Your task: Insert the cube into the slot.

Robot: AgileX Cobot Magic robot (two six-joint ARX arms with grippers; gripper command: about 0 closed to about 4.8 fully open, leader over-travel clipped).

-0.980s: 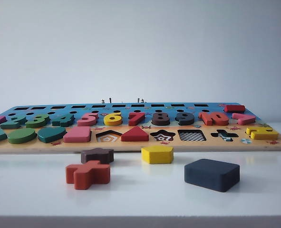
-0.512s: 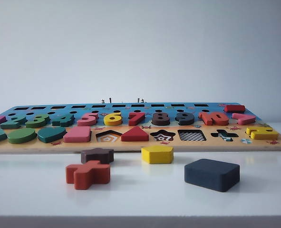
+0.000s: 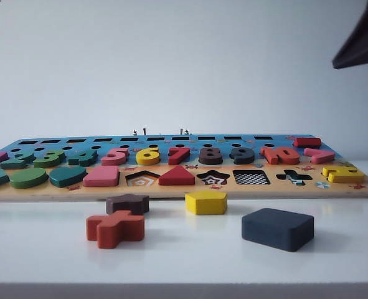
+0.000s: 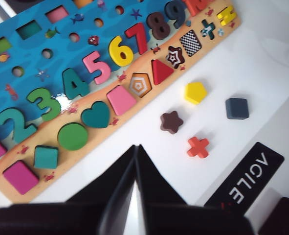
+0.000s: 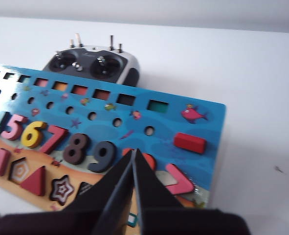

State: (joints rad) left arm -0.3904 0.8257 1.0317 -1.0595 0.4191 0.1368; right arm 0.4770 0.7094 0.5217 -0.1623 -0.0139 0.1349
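The cube (image 3: 277, 228) is a dark navy square block lying on the white table in front of the board, right of the other loose pieces; it also shows in the left wrist view (image 4: 237, 108). The slot (image 3: 251, 177), a square recess with a checkerboard base, sits in the tan front row of the board (image 3: 184, 190) and is empty (image 4: 190, 43). My left gripper (image 4: 135, 147) is shut and empty, high above the table near the board's front edge, far from the cube. Also shut and empty, my right gripper (image 5: 133, 151) hovers over the board's number row. The cube is out of the right wrist view.
A yellow pentagon (image 3: 206, 202), a dark brown star (image 3: 127, 203) and an orange-red cross (image 3: 115, 228) lie loose before the board. A radio controller (image 5: 93, 62) sits behind the board. A dark part of the right arm (image 3: 361, 40) hangs at the exterior view's upper right.
A dark part of the right arm has come into the exterior view at the upper right, and a sliver of the left at the top left corner. The blocks have not moved.
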